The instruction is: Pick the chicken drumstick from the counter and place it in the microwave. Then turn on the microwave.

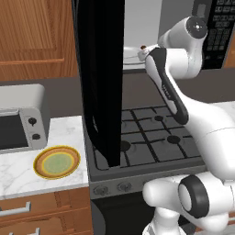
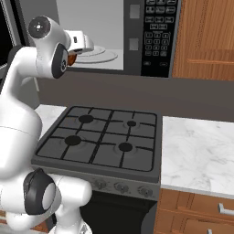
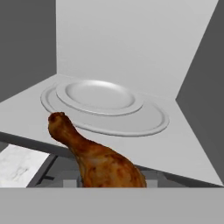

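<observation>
Chicken drumstick (image 3: 98,159) held in the half-closed pincer (image 2: 73,57) at the open microwave (image 2: 151,36) mouth — placing and switching on remain.

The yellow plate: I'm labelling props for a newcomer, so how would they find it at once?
Start at the white marble counter left of the gas stovetop. In front of the silver toaster oven lies the yellow plate, flat near the counter's front edge. It alone is round, with an orange-brown rim and a pale green middle.

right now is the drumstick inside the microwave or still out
Out, just at the opening. In the hand view the chicken drumstick hangs before the microwave floor edge, thin end toward the plate on the turntable.
</observation>
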